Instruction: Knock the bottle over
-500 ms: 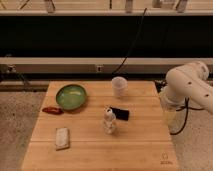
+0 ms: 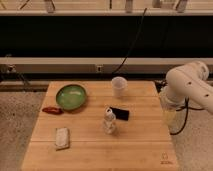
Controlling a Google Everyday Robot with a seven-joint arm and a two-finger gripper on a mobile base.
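Observation:
The bottle [image 2: 109, 121] is small, clear and whitish, and stands upright near the middle of the wooden table [image 2: 140, 145]. A flat black object [image 2: 120, 113] lies just behind it to the right. My white arm [image 2: 187, 86] reaches in from the right. Its gripper [image 2: 170, 119] hangs with yellowish fingers pointing down at the table's right edge, well to the right of the bottle. The gripper is open and holds nothing.
A translucent white cup [image 2: 119, 86] stands at the back centre. A green bowl [image 2: 71, 95] sits at the back left, with a red object [image 2: 52, 110] in front of it. A white packet [image 2: 62, 137] lies front left. A black cable [image 2: 131, 47] hangs behind the table.

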